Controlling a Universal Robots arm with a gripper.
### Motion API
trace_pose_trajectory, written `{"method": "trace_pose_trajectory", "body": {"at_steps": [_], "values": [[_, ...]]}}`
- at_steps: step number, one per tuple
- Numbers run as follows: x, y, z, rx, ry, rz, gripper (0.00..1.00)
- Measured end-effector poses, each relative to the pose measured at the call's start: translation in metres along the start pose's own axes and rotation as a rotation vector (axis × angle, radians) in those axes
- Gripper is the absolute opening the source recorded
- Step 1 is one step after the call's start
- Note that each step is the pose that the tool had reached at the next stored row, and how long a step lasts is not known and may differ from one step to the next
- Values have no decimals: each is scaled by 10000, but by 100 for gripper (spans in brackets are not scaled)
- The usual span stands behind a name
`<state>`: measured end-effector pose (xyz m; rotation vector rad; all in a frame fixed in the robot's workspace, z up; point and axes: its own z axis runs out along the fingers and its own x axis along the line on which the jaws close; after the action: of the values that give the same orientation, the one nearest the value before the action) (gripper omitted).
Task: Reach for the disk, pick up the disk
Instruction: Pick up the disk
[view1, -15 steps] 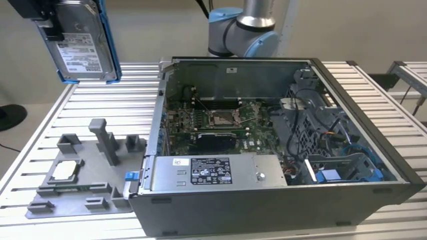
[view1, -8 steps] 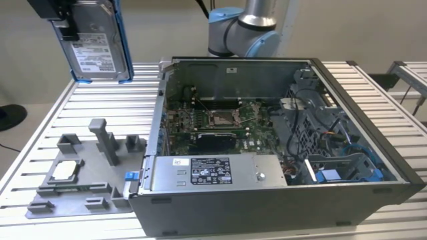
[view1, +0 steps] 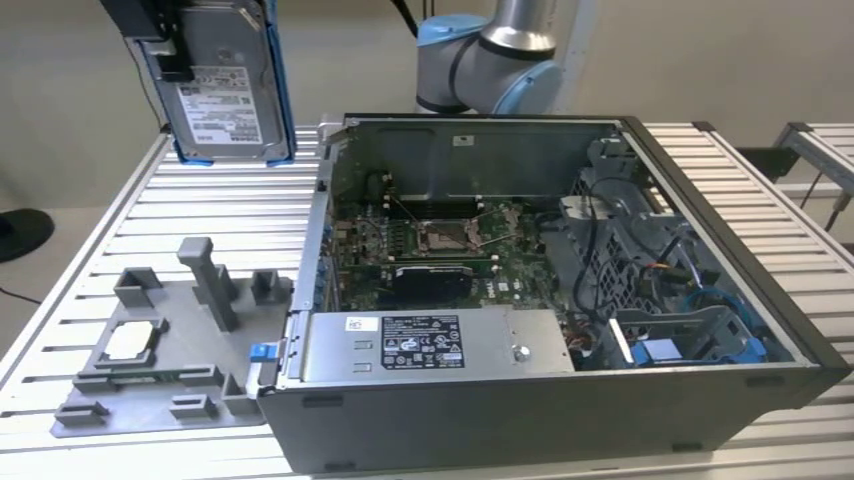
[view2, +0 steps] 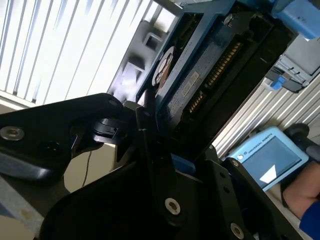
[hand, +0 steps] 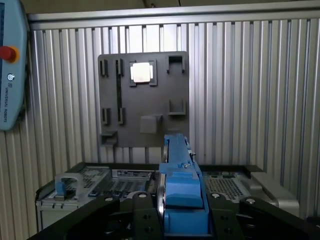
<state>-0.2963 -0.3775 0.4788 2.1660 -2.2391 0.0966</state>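
Black robot gripper (view1: 166, 52) clamps the rectangular silver metal hard drive with blue plastic bracket (view1: 227, 85), which hangs upright below it, well above the slatted metal table (view1: 120, 220).

1. A table (view1: 160, 200) of ribbed aluminium slats lies below the gripper (view1: 174, 60) and spreads wide on all but one side of it.
2. A plain beige wall (view1: 707, 50) stands behind the gripper and the table.
3. Pale floor (view1: 54, 170) shows past the table edge nearest the gripper, far below it, with a dark round object (view1: 16, 235) on it.
4. A second slatted table (view1: 821, 150) stands well apart from the gripper, beyond the first table's opposite edge.
5. In the second wrist view, light glares white off the slats (view2: 60, 45) under the tool.
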Motion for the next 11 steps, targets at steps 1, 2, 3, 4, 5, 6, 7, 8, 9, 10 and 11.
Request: {"method": "trace_pose_trajectory", "body": {"at_steps": [1, 2, 3, 4, 5, 6, 7, 8, 9, 10, 11], "values": [[-1, -36, 1, 0, 0, 0, 0], [-2, -71, 2, 0, 1, 0, 0], [-4, -109, 3, 0, 0, 0, 0], [-5, -141, 3, 0, 0, 0, 0], [-6, -176, 4, -1, 1, 0, 0], [-7, -212, 5, 0, 0, 0, 0], [-8, -248, 6, 0, 1, -1, 0], [-10, -282, 7, 0, 0, 0, 0], [-11, -317, 8, 0, 0, 0, 0], [-12, -352, 9, 0, 0, 0, 0], [-13, -387, 9, -1, 1, 0, 0]]}}
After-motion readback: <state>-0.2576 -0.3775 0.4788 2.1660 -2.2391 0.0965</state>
